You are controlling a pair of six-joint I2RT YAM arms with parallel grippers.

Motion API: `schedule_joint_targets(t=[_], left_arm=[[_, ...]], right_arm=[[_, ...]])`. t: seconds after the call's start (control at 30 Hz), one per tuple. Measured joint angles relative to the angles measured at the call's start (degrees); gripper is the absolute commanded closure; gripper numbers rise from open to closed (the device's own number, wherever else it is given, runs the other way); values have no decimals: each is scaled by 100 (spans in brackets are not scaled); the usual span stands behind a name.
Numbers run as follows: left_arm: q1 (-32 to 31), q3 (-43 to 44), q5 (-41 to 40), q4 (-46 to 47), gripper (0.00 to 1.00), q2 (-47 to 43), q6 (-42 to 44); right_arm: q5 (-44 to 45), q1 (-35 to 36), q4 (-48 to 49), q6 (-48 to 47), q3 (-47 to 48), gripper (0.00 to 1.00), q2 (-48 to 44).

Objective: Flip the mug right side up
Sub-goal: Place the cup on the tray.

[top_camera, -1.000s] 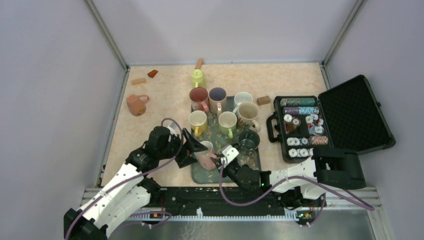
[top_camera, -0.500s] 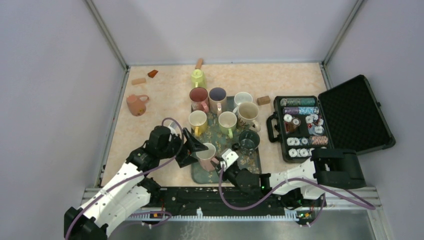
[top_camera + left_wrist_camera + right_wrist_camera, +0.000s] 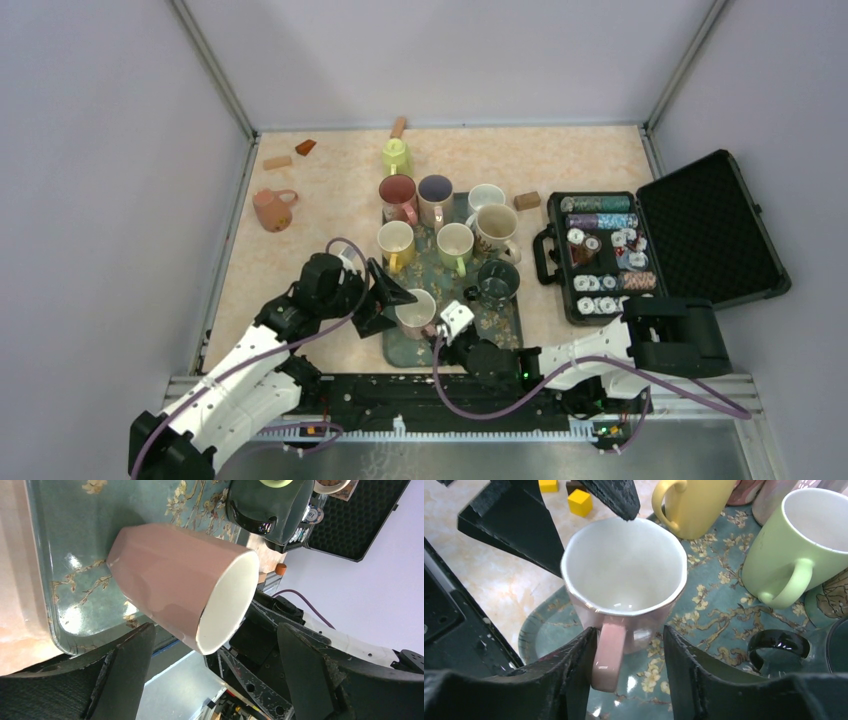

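Mug: the pink mug [image 3: 624, 565] stands mouth up at the near left corner of the tray [image 3: 714, 625]. Its white inside shows, and its base rests on the tray floor.
Handle: it points toward the near edge, at the right arm.
Right pincer: the right pincer [image 3: 630, 635] is partly spread, with the handle between its fingers. The left finger lies against or just beside the handle. The right finger stands clear of it with a gap, so nothing is clamped.
Left pincer: the left pincer [image 3: 215, 632] is spread wide. It comes in from the left with one finger on each side of the mug near its rim. I cannot tell whether either finger touches the wall.
Neighbours on tray: a yellow mug [image 3: 694, 505] and a green mug [image 3: 804, 535] stand upright just behind the pink one. A dark mug [image 3: 497, 280] stands to its right. More upright mugs fill the far half of the tray.
Off the tray: an orange mug [image 3: 272, 210] lies on its side on the desk [image 3: 330, 200], far left. Small blocks lie near the back wall.
Case: an open black case [image 3: 605, 255] holding chips sits on the right, well apart from the pink mug.
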Motion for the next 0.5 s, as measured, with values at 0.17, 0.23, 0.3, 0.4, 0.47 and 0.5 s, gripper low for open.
schedule_joint_targets(t=[0.17, 0.23, 0.3, 0.4, 0.47, 0.5], left_arm=[[0, -74, 44, 107, 2, -7, -63], [0, -133, 68, 175, 2, -20, -111], [0, -208, 94, 249, 2, -28, -149], [0, -308, 129, 365, 2, -26, -197], [0, -339, 133, 415, 2, -20, -219], [0, -343, 136, 457, 2, -2, -234]], right_arm=[[2, 0, -372, 149, 79, 38, 52], [0, 2, -483, 175, 223, 37, 184], [2, 2, -546, 205, 354, 36, 302], [22, -4, -610, 227, 525, 35, 481], [31, -46, -654, 275, 575, 35, 544], [22, -74, -682, 302, 579, 35, 549]])
